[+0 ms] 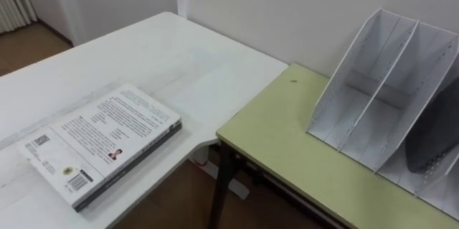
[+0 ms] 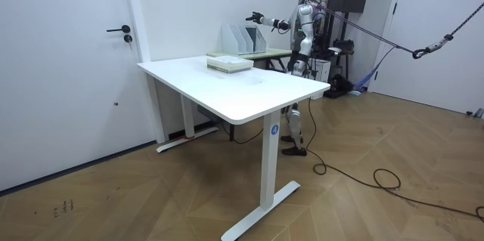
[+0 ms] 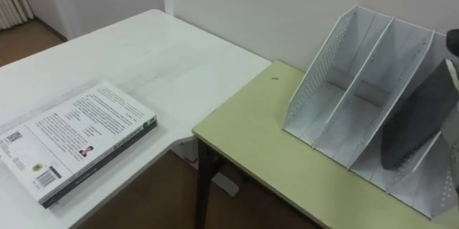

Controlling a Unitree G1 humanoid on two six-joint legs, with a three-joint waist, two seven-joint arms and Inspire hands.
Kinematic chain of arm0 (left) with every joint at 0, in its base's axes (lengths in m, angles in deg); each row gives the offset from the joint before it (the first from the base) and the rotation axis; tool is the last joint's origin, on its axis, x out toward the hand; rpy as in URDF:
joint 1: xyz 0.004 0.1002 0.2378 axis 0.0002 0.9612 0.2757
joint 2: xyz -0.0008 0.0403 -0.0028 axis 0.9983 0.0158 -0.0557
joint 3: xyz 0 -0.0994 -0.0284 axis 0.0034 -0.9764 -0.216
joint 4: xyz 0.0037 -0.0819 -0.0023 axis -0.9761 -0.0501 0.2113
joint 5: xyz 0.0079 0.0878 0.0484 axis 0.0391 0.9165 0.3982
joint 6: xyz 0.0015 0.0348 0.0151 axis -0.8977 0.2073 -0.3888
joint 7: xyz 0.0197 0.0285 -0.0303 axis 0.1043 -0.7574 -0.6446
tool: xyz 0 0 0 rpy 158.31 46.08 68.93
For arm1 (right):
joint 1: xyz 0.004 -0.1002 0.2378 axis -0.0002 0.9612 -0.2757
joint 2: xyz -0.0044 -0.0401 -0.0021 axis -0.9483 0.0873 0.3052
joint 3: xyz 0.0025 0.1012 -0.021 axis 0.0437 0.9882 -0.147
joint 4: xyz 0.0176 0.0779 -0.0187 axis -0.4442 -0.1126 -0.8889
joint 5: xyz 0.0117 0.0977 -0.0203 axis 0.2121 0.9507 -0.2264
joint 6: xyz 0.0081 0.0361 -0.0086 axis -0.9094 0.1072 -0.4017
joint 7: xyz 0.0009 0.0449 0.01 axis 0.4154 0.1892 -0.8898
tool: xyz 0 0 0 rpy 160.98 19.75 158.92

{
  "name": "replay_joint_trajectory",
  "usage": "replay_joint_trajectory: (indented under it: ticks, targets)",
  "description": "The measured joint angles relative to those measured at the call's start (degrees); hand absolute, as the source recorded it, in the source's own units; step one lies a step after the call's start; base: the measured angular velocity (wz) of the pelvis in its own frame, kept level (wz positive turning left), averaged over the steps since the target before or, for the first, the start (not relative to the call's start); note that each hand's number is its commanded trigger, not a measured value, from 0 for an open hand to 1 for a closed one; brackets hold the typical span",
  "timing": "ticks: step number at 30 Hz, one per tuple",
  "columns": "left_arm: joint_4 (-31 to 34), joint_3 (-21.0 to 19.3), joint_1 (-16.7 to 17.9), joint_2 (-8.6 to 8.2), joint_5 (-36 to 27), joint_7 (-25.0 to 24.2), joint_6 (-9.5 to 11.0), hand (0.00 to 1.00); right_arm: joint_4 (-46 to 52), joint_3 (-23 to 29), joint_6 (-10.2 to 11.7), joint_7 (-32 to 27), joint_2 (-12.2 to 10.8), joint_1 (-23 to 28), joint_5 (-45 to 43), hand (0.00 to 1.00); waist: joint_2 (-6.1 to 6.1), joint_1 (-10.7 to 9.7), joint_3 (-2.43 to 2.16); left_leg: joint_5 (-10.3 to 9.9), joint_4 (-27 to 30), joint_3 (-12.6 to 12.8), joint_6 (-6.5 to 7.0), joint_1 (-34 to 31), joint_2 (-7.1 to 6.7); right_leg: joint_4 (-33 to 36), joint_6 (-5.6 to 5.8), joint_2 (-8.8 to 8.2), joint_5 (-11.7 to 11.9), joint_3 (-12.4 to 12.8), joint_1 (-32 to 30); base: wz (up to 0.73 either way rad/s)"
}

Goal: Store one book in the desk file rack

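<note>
The book (image 1: pixel 100 143) lies flat, back cover up, on the white table (image 1: pixel 179 49), near the edge that faces me and well apart from the file rack (image 1: pixel 380 92), which stands on the green desk (image 1: pixel 287 157) beside it. The two nearer slots look empty. A dark shape (image 1: pixel 434 136) sits in the third one, and I cannot tell what it is. In the room view my right hand (image 2: pixel 253 16) is raised over the rack and holds nothing that I can see, but I cannot tell how it is set. I judge the book thick, stiff and fairly heavy, with a smooth cover that may slip. I would take it across the spine side, thumb on top, then stand it upright.
</note>
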Motion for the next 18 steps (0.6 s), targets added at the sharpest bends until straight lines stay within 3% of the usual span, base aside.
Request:
replay_joint_trajectory:
  ticks: [5, 8, 13, 18]
  targets:
    - [0.44, -0.03, 0.12, 0.02, 0.37, 0.01, -0.05, 0.0, 1.98, -1.25, -0.14, 0.46, -0.02, 0.0, -0.22, 0.0, 0.01, 0.22, 0.03, 0.0, -0.07, 0.5, 0.0, 0.13, 0.01, 0.11, -0.01, 0.04, 0.01, 0.36, -0.29, -0.04]
    - [0.85, 0.0, 0.04, 0.02, 1.2, -0.33, -0.06, 0.0, 10.35, -3.28, -0.18, 1.99, -0.03, 0.0, -0.21, 0.0, 0.46, 0.34, -0.02, 0.0, -0.02, 0.8, 0.0, -0.06, 0.05, 0.72, -0.01, 0.07, 0.01, 0.66, -0.83, -0.11]
    - [0.6, 0.06, -0.17, -0.02, 1.69, -1.2, 0.02, 0.0, 22.8, -6.64, -0.08, 9.86, -0.15, 0.73, -0.31, 0.0, 1.04, 0.88, 0.36, 0.0, 0.1, 1.04, 0.0, -0.02, 0.32, 0.73, -0.02, 0.13, 0.29, 1.19, -0.91, -0.02]
    - [0.76, 0.11, -0.27, -0.02, 1.58, -1.2, 0.0, 0.0, 31.88, -10.44, -0.32, 20.65, -0.51, 5.49, 0.11, 0.0, 1.01, 1.48, 0.3, 0.0, 0.13, 1.13, 0.0, -0.09, 0.51, 0.74, -0.02, -0.03, 0.33, 1.37, -0.7, 0.0]
